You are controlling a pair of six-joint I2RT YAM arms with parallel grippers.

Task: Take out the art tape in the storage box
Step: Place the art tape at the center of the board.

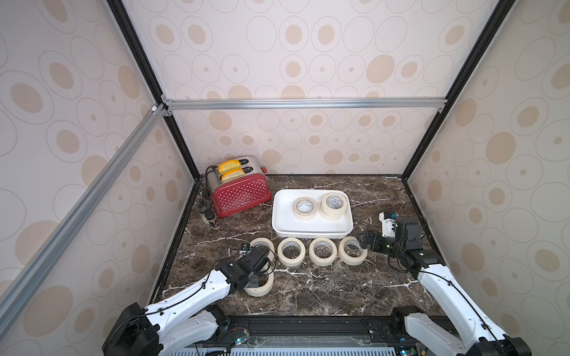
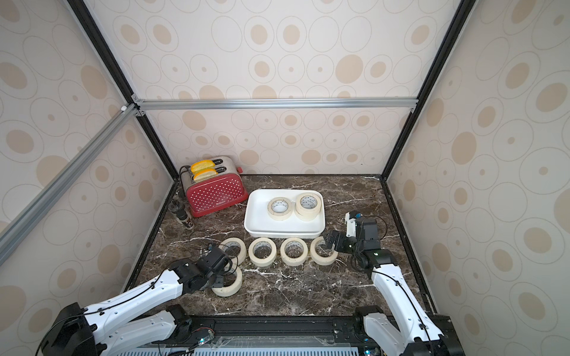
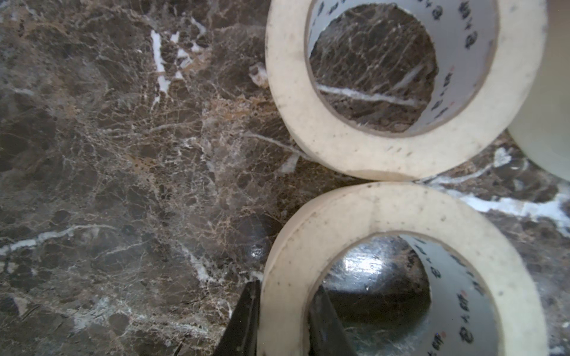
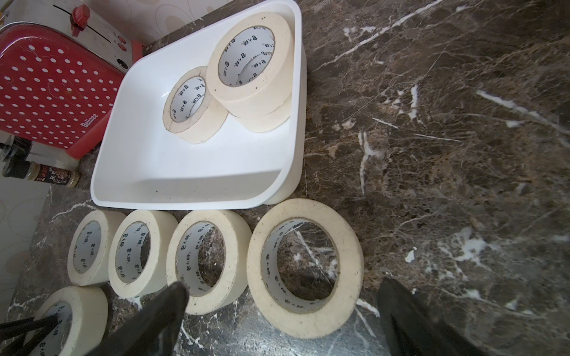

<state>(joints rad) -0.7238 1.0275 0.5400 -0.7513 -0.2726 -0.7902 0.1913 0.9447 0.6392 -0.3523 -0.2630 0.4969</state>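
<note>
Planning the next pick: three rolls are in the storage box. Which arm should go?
Right. The right tool is open, empty and near the storage box; the left tool is clamped on a roll farther away.

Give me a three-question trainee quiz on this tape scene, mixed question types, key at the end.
1. How many art tape rolls are in the storage box?
2. True or false: the right gripper is shut on a roll.
3. The left gripper grips the held roll by: A) its wall, one finger inside the core; B) its full outer width; C) its top face only.
Key: 1) three; 2) false; 3) A.
</note>
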